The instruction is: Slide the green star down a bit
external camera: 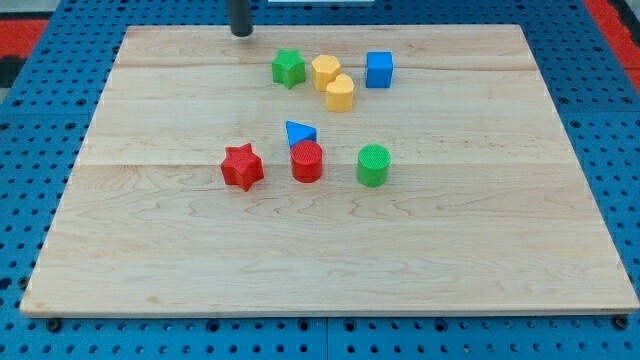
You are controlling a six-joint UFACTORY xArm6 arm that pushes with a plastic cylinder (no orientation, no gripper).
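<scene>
The green star lies near the view's top, just left of two yellow blocks. My tip touches the board at the top edge, up and to the left of the green star, with a clear gap between them. The rod comes down from the view's top edge.
A yellow block and a yellow heart touch each other right of the star. A blue cube is further right. Lower down are a red star, a blue triangle, a red cylinder and a green cylinder.
</scene>
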